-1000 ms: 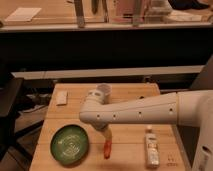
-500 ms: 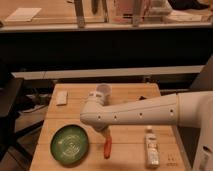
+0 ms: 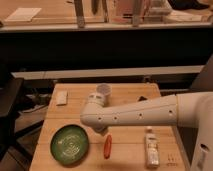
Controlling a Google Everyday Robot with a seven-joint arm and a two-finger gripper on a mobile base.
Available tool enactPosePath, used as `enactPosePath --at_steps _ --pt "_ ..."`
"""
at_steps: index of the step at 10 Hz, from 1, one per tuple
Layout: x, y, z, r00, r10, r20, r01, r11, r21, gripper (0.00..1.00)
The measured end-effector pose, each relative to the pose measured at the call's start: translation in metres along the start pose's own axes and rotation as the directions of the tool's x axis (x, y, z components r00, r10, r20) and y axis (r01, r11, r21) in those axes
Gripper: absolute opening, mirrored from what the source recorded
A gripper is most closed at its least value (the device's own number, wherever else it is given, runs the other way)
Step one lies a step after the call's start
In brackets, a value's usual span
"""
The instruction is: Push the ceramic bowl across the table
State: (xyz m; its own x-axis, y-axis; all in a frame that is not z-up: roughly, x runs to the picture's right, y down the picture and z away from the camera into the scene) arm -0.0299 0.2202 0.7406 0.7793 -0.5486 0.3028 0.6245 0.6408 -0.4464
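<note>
Tabletop of light wood, the table (image 3: 127, 152), fills the lower middle of the frame, its plank lines running left to right. The ceramic bowl (image 3: 69, 144) sits on it at the lower left, near the front edge: wide, shallow, glossy green, with pale markings inside. It stands upright, apart from everything else on the surface.

The white arm (image 3: 145, 112) reaches in from the right edge and crosses the middle of the table, ending in a rounded joint just above and to the right of the bowl. The gripper (image 3: 101, 131) hangs under that joint, mostly hidden by it; only a dark bit shows below the arm, near the bowl's upper right rim but not visibly touching it. Whether the gripper is spread, pressed together or pinching anything cannot be told.

A small pale cup (image 3: 103, 91) stands just behind the joint, toward the table's far edge. A slim orange-red object (image 3: 107, 146) lies lengthwise just right of the bowl. Further right, a white bottle (image 3: 151, 147) lies on its side. A small white block (image 3: 61, 97) rests at the table's upper left corner.
</note>
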Motion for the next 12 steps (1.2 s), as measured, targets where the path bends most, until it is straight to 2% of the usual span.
enactPosePath --at_steps 1,2,12 --pt "-0.006 -0.003 0.003 1.000 -0.012 0.011 0.012 1.000 0.009 0.06" --pt "-0.007 -0.002 0.005 1.000 -0.016 0.010 0.016 1.000 0.008 0.02" --pt "-0.037 -0.019 0.031 0.992 -0.114 0.060 0.113 0.993 0.029 0.01"
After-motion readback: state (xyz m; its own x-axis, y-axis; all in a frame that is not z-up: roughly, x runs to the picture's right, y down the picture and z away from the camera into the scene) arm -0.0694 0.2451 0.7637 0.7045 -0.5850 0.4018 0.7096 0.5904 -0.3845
